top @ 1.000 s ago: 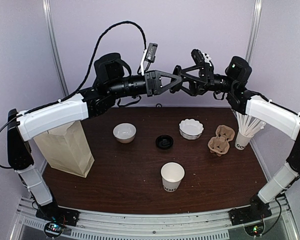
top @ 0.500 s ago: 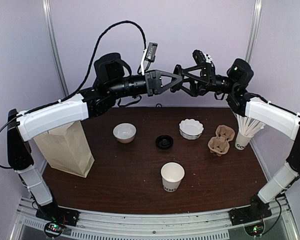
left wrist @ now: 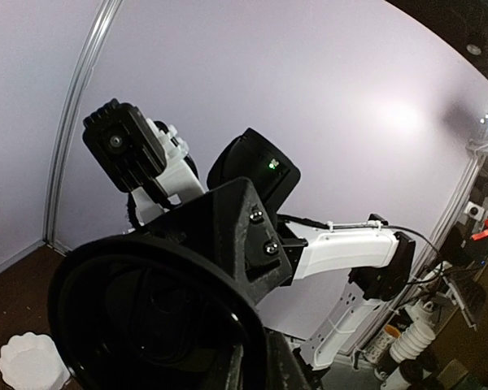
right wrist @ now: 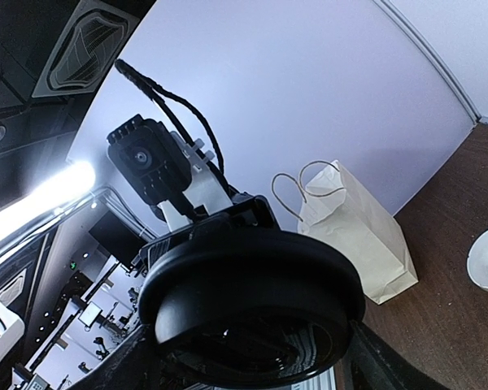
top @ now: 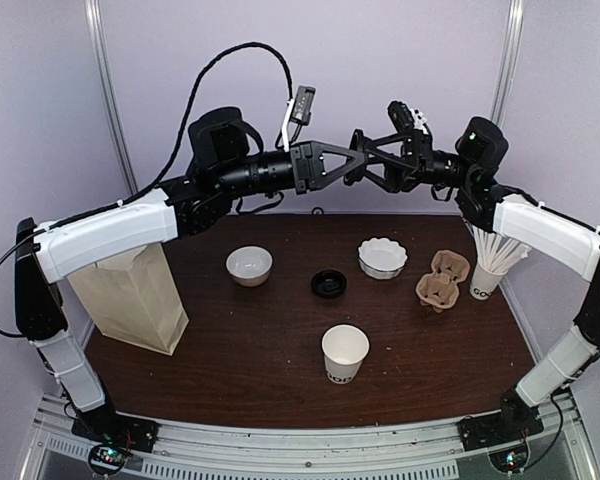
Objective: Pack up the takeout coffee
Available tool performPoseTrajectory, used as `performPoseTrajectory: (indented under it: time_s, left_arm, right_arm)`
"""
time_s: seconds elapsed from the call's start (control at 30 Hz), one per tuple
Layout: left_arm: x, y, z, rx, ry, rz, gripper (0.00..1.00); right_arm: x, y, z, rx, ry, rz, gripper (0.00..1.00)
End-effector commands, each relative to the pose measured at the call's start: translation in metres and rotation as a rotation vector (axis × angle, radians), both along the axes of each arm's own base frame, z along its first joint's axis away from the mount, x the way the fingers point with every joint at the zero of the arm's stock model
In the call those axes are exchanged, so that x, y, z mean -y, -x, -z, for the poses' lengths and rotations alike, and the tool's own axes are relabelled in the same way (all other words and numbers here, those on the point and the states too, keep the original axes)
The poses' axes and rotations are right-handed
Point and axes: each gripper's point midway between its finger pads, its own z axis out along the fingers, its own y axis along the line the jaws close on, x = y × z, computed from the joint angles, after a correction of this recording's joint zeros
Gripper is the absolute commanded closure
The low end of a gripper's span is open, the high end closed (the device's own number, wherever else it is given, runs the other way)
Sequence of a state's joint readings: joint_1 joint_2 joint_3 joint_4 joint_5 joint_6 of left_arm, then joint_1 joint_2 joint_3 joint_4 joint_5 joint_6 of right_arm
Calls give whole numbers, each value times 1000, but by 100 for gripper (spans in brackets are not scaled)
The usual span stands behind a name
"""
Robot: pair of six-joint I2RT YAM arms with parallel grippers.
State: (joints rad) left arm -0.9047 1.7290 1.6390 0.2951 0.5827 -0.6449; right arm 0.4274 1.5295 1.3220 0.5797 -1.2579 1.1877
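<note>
Nothing packed yet, the bench (top: 250,340) holds a paper bag (top: 130,295) at left; left pincer (top: 352,165) and right pincer (top: 372,165) meet high above, left nearly shut, right well open, a black round piece between them; cup (top: 344,352) stands near-centre, unlidded, lid (top: 328,284) farther back — next, reach down for the lid

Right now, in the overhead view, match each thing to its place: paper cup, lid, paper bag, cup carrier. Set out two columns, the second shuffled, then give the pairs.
1 paper cup
2 lid
3 paper bag
4 cup carrier

A standing at the left of the table
B at the right, beside the cup of sticks
C lying flat in the middle
D standing open, nearest the front edge

Pairs: 1-D, 2-C, 3-A, 4-B
</note>
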Motion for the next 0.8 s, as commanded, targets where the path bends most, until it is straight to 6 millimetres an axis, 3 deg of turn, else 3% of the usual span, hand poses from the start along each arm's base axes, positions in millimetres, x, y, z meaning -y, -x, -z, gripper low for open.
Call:
performPoseTrajectory:
  time_s: [0.0, 0.1, 0.27, 0.53, 0.77]
  left_arm:
    - [-2, -6, 5, 3, -9, -29, 84]
    - [-2, -10, 14, -13, -47, -57, 52]
    - [-20, -13, 35, 3, -189, -156, 37]
    - [-77, -25, 122, 57, -648, -361, 34]
    - [-109, -27, 162, 36, -809, -451, 35]
  right_arm:
    - [4, 5, 3, 59, 43, 26, 26]
    - [8, 2, 5, 71, 63, 46, 26]
    - [24, -12, 33, 134, 262, 136, 28]
    - [57, -3, 91, 404, 671, 223, 28]
    - [73, 25, 137, 594, 1021, 117, 28]
